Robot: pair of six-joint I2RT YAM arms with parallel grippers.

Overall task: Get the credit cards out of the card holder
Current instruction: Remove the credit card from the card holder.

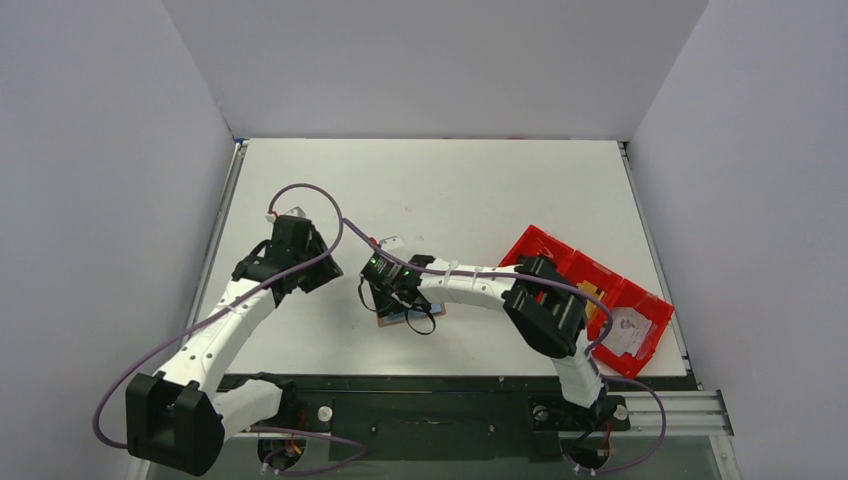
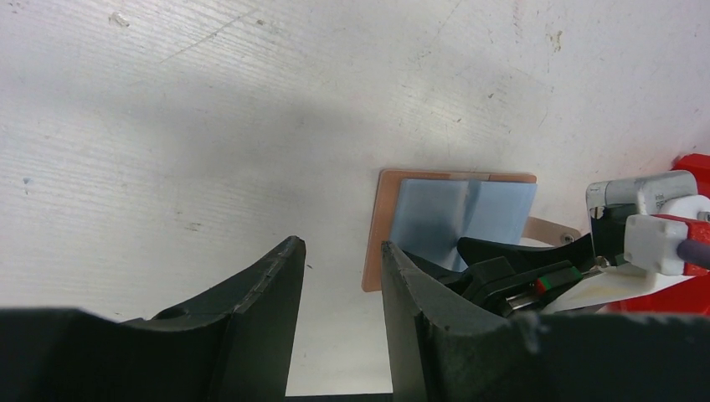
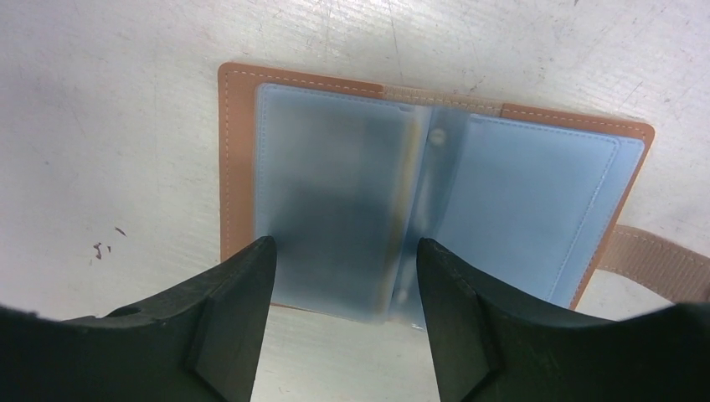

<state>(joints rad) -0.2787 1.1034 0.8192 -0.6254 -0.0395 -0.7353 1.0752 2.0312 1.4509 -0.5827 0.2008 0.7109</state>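
The left gripper [image 1: 303,252] is held over bare table [image 1: 450,190], a white surface with fine scratches and small dark specks. Its jaws are parted and nothing is held between the matte black, wedge-shaped fingers [image 2: 276,285].

Just to its right, near the middle of the table's front edge, the card holder [image 3: 536,184] is laid open and flat. A brown leather border with a pale stitched seam is seen around two light blue inner panels with rounded corners. A frosted, translucent plastic leaf [image 3: 335,218] is spread over the left panel, and a small round stud is set at the fold. A tan woven strap tab [image 3: 661,260] is extended from the right edge.

The right gripper [image 3: 343,247] is poised directly over the left panel, released, its jaws parted to either side of the frosted leaf. Whether the leaf is touched cannot be told.

Further right, a long red plastic tray [image 1: 530,245] with raised walls is set at an angle, a white slip [image 1: 625,330] lying inside.
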